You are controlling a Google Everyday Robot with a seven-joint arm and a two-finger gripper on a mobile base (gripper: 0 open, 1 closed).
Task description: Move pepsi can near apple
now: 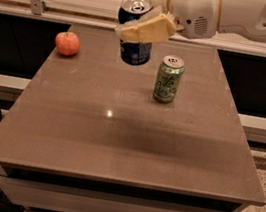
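"Blue pepsi can [134, 47], item one: position?"
"Held clear above the brown table [117, 141], to the right of the apple [67, 43] and well apart from it. The gripper [136, 15] has its pale fingers pinched on the can."
"Other stock?"
"Green can [168, 79], upright on the table, farther from the apple on that same side."
"Step in hand?"
"Carry, by my judgement. Next: travel toward the apple, lower the can upright just beside it without nudging it, then release."
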